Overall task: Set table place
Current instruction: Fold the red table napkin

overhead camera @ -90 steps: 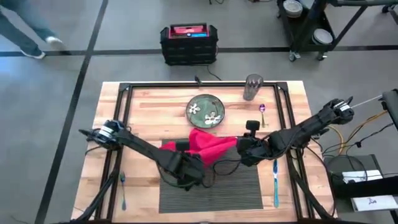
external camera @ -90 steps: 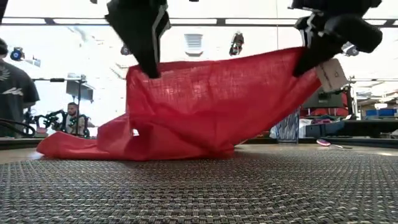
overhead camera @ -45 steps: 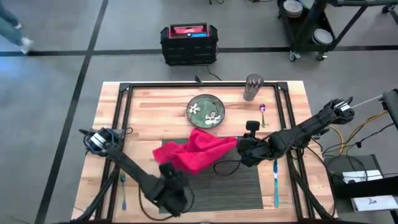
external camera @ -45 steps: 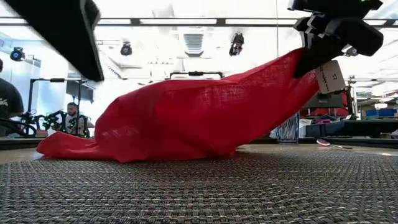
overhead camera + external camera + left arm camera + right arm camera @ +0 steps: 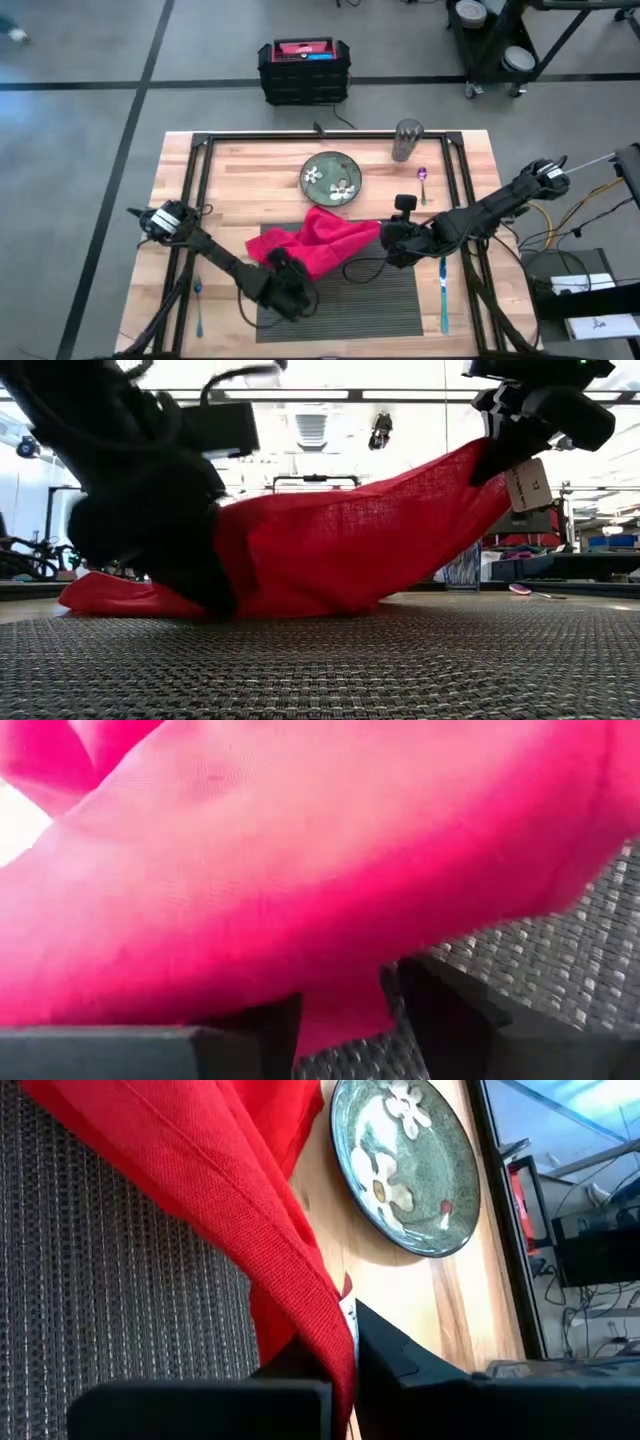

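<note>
Your left gripper (image 5: 285, 285), jaws now parted, has dropped back to the napkin (image 5: 315, 243) your right gripper (image 5: 385, 240) still pinches, so the placemat (image 5: 380, 295) stays covered.

This is a robotics lab or workshop, not a home. The butcher-block surface (image 5: 470, 165) carries a black metal rail frame (image 5: 200, 170) and stands on a bare grey concrete floor (image 5: 80, 150) marked with dark tape lines (image 5: 130, 85). A black equipment case with a red top (image 5: 303, 70) sits on the floor beyond it, and a wheeled black rack (image 5: 495, 45) stands at the far right. Loose cables (image 5: 560, 215) trail beside the surface. In the low view, ceiling strip lights (image 5: 400, 394) and shelving with gear (image 5: 600, 545) fill the bright room behind.
</note>
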{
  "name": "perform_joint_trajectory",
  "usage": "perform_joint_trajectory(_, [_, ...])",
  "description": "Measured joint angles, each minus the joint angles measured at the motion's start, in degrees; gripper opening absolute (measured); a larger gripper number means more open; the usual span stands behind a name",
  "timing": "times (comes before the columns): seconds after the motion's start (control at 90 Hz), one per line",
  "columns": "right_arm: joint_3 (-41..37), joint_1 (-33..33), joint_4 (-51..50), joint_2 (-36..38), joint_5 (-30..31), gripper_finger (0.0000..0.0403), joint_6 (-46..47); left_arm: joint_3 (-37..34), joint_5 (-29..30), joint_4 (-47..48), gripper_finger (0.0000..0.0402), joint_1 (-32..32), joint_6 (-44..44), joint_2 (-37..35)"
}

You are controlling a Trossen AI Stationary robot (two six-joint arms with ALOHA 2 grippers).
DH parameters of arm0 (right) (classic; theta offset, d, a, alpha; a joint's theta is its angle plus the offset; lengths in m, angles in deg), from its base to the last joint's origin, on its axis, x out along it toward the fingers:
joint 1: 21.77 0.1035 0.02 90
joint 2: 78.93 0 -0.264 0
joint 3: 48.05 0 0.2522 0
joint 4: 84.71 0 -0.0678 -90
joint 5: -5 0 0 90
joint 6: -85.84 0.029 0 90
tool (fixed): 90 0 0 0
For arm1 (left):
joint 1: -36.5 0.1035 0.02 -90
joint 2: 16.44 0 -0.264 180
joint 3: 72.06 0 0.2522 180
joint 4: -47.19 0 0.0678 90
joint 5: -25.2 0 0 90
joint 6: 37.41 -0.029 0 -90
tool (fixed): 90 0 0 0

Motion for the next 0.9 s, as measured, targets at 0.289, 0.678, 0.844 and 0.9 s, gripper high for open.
perform_joint_trajectory(0.289, [-0.68, 0.00, 0.46, 0.00, 0.00, 0.0000, 0.12, -0.01, -1.84, 0.84, 0.0065, 0.21, -0.63, 0.03])
perform_joint_trajectory(0.678, [-0.76, 0.00, 0.50, 0.00, 0.00, 0.0000, 0.12, 14.03, -5.62, 20.70, 0.0004, -0.59, -6.45, -0.13])
perform_joint_trajectory(0.844, [-0.65, 0.00, 0.41, 0.00, 0.00, 0.0000, 0.10, 21.29, -5.65, 32.49, 0.0001, -1.00, -6.36, -0.16])
perform_joint_trajectory(0.9, [-0.05, 0.00, 0.46, 0.03, 0.00, 0.0000, 0.04, 24.03, -5.64, 37.35, 0.0001, -1.11, -6.31, -0.22])
